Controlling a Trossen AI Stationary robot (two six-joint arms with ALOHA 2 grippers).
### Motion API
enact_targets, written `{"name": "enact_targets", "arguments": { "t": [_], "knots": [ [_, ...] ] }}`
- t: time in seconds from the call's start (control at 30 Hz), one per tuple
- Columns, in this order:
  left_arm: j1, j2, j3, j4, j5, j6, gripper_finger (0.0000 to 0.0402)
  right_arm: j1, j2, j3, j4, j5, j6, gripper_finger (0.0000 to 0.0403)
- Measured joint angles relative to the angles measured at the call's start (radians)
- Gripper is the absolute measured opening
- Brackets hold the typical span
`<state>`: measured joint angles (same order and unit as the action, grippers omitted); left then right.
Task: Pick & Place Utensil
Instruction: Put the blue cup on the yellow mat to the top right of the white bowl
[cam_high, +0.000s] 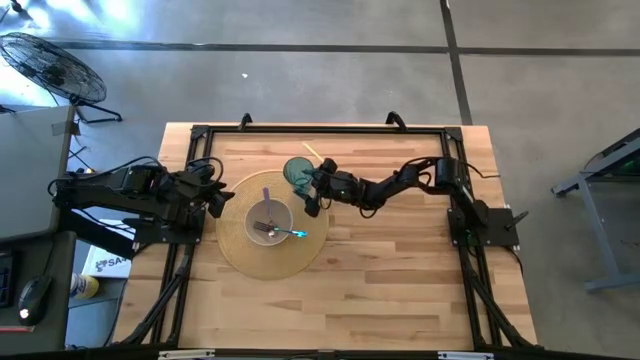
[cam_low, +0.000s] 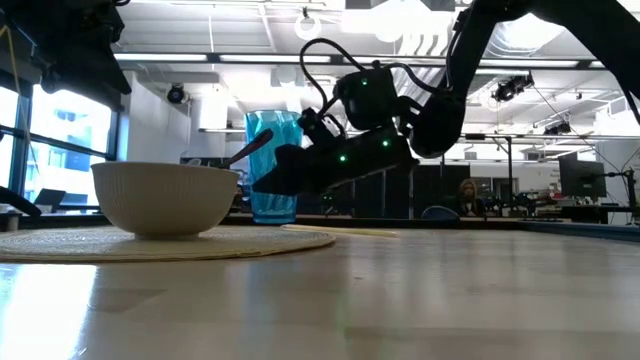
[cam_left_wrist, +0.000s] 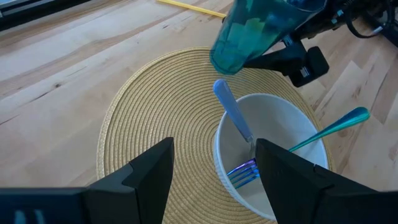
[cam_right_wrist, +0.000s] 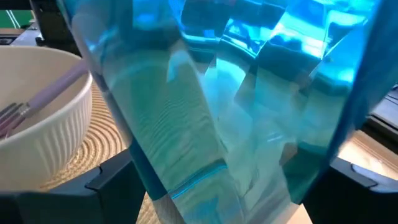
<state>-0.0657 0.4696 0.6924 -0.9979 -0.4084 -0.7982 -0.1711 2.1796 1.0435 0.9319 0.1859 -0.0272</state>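
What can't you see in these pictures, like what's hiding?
- Inside the white bowl, low view: its wall hides the utensils, only a handle tip shows.
- The right gripper, right wrist view: the blue cup fills the picture, so the contact with it is hidden.
- The placemat, left wrist view: the left gripper's own fingers cover its near part.
- Whether anything is in the cup: too blurred.

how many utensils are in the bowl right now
2: a fork with a lavender handle leaning on the rim nearest the blue cup, and a teal-handled utensil sticking out over another side of the bowl.
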Motion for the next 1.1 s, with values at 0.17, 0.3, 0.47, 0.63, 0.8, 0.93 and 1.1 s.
{"name": "enact_targets", "arguments": {
  "t": [0.17,0.3,0.47,0.63,0.8,0.93,1.1],
  "knots": [
    [0.0,0.0,0.0,0.0,0.0,0.0,0.0223,-0.002,0.0,0.0,0.0,-0.005,0.003,0.0335],
    [0.0,0.0,0.0,0.0,0.0,0.0,0.0223,-0.002,0.009,0.0,0.013,0.014,0.027,0.0335],
    [0.0,0.0,0.0,0.0,0.0,0.0,0.0223,-0.001,0.047,-0.001,0.044,0.023,0.052,0.0335],
    [0.0,0.0,0.0,0.0,0.0,0.0,0.0223,-0.001,0.048,0.0,0.042,0.028,0.05,0.0341],
    [0.0,0.0,0.0,0.0,0.0,0.0,0.0223,-0.001,0.048,0.0,0.036,0.007,0.049,0.036],
    [0.0,0.0,0.0,0.0,0.0,0.0,0.0223,-0.001,0.048,0.0,0.029,0.018,0.052,0.0375],
    [0.0,0.0,0.0,0.0,0.0,0.0,0.0223,-0.001,0.022,0.0,-0.01,0.013,0.053,0.0394]
  ]
}}
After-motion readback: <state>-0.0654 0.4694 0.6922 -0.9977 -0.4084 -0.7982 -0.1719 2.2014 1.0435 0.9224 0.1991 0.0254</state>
